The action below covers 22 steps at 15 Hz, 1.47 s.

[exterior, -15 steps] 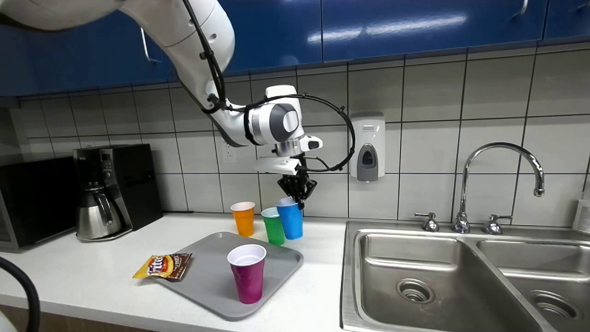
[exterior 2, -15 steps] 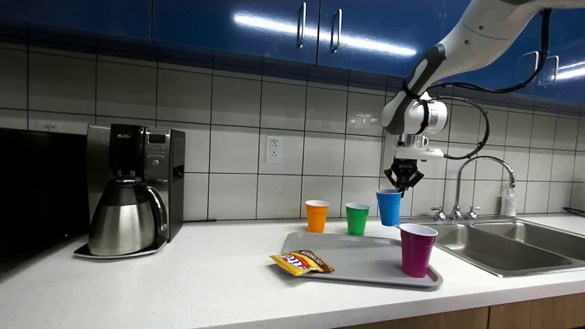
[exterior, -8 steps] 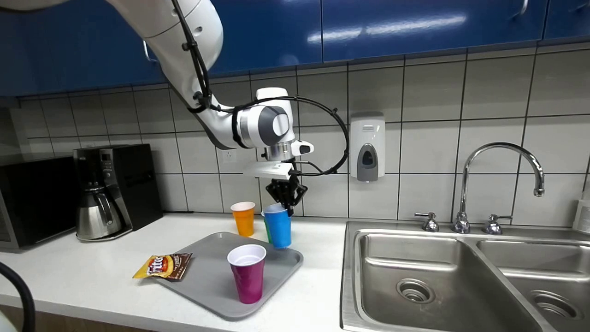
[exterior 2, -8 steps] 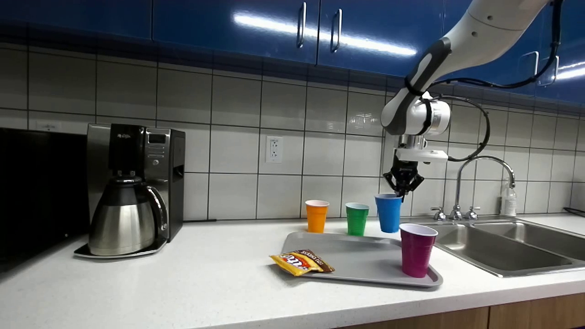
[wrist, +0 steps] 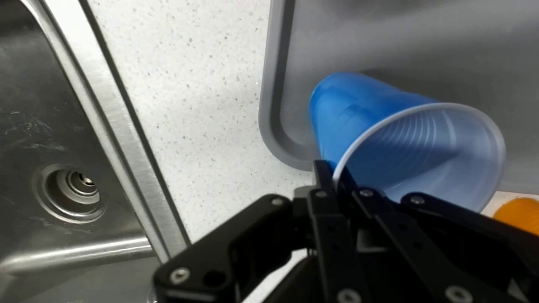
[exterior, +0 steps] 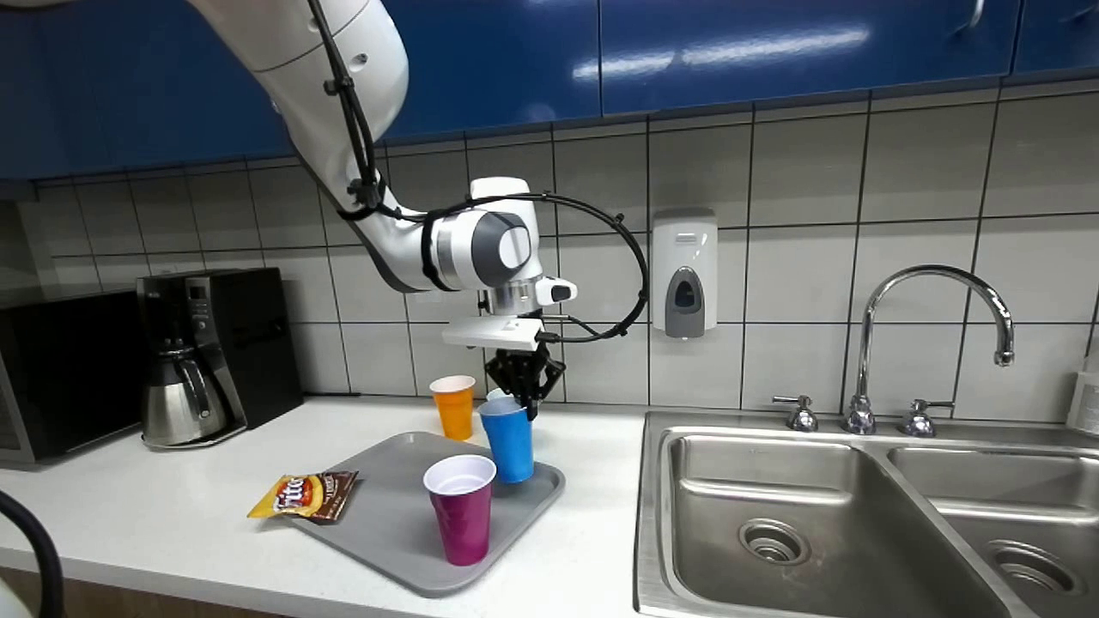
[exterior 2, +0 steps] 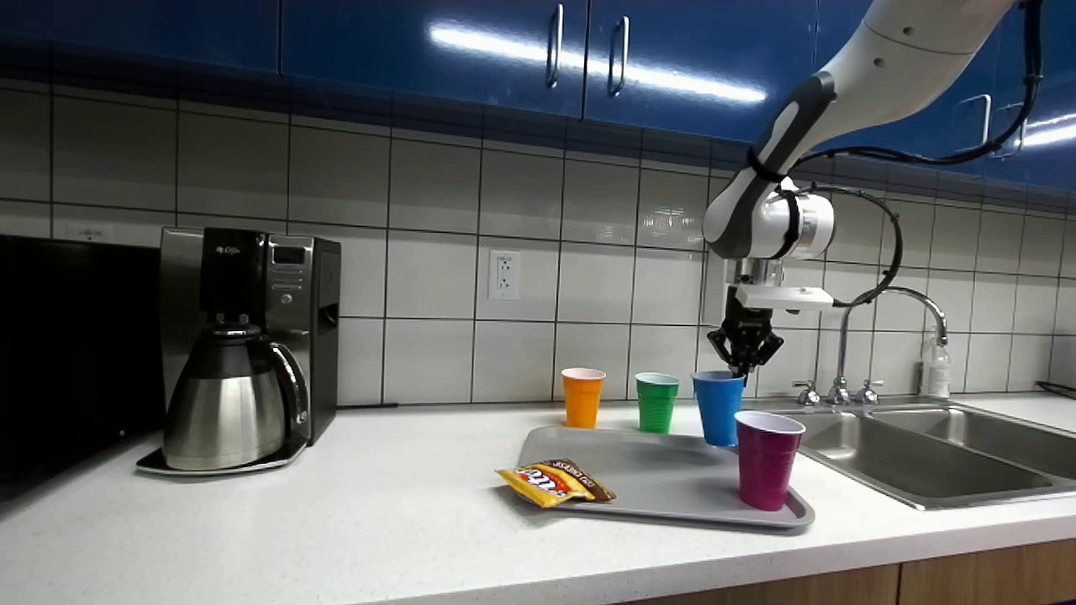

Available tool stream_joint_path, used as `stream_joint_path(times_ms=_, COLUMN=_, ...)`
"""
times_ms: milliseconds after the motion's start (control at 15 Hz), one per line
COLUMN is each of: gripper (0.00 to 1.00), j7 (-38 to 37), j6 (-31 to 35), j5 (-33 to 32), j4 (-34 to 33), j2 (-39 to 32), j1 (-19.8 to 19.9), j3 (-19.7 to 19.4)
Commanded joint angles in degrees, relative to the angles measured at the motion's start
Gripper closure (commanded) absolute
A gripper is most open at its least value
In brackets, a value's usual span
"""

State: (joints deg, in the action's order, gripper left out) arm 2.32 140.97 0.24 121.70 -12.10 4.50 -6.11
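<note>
- The gripper point(wrist: 334, 174) was pinched narrow on the rim of the blue cup point(wrist: 358, 109), one finger inside, one outside
- That cup was mouth up over a corner of the gray tray point(exterior: 393, 502); whether it touched was unclear
- The purple cup point(exterior 2: 767, 466) stood near it on the tray
- The green cup point(exterior 2: 656, 407) and orange cup point(exterior 2: 581, 402) stood just past the tray
- A snack bag point(exterior: 305, 498) lay across the tray's edge

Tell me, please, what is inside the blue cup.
The hand has one finger inside the blue cup, at the rim; pale, ridged inner wall shows. The near side hides the bottom from view.
</note>
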Motion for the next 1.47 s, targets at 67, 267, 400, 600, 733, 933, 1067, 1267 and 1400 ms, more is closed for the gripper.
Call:
stream_joint_path(times_ms=67, gripper=0.99, j7=2.31, j6=1.31, j5=1.69, j4=1.56, j2=0.71, j1=1.11, j3=0.9)
stream_joint_path(times_ms=267, gripper=0.99, j7=2.15, j6=1.17, j5=2.77, j4=1.4, j2=0.45, j1=1.24, j3=1.03)
stream_joint_path(times_ms=400, gripper=0.99, j7=1.47, j6=1.73, j5=2.76, j4=0.89, j2=-0.55, j1=1.0, j3=0.94)
stream_joint_path(times_ms=600, gripper=0.99, j7=1.59, j6=2.1, j5=2.84, j4=0.77, j2=-1.26, j1=1.09, j3=0.86)
stream_joint_path(times_ms=733, gripper=0.99, j7=1.9, j6=2.58, j5=2.88, j4=0.65, j2=-1.78, j1=1.21, j3=0.89)
stream_joint_path(times_ms=933, gripper=0.99, j7=2.54, j6=3.14, j5=3.49, j4=0.61, j2=-2.22, j1=1.47, j3=1.12)
stream_joint_path(times_ms=1067, gripper=0.99, j7=2.73, j6=3.98, j5=3.4, j4=1.11, j2=-2.12, j1=1.54, j3=1.03)
stream_joint_path(times_ms=1267, gripper=0.99, j7=2.71, j6=4.4, j5=3.19, j4=0.53, j2=-2.85, j1=1.53, j3=1.05)
stream_joint_path(times_ms=1400, gripper=0.99, j7=2.17, j6=4.92, j5=2.41, j4=0.51, j2=-3.38, j1=1.37, j3=0.78)
